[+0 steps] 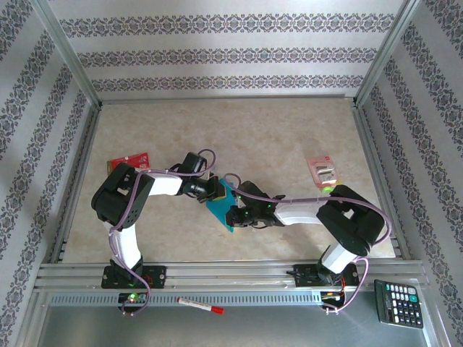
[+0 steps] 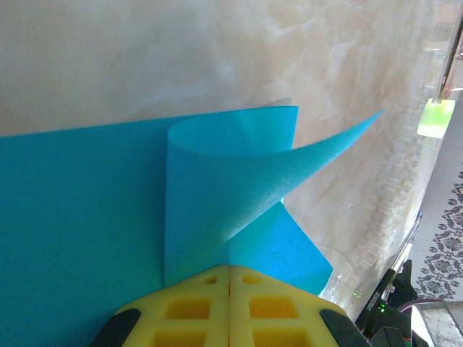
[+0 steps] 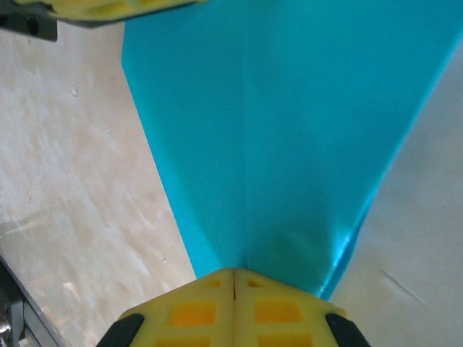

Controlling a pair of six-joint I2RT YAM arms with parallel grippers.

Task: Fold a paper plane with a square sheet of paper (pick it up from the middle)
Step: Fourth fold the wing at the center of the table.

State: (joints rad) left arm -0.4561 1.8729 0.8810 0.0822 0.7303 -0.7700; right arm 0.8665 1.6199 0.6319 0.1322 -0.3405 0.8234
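The teal-blue square sheet of paper [image 1: 221, 208] lies partly folded near the table's middle, held between both arms. My left gripper [image 1: 215, 189] is at its far edge, yellow pads [image 2: 188, 307] shut on the paper [image 2: 79, 238], with one corner [image 2: 289, 163] curled up and over. My right gripper [image 1: 236, 215] is at the near edge, pads [image 3: 278, 311] shut on the paper [image 3: 289, 130] along a straight crease. The left gripper's yellow fingers [image 3: 108, 7] show at the top of the right wrist view.
A red-and-white card [image 1: 129, 161] lies at the left behind the left arm. A red-and-white packet [image 1: 322, 172] with a green item lies at the right. A calculator [image 1: 398, 303] and a red marker [image 1: 200, 305] sit off the table's front rail.
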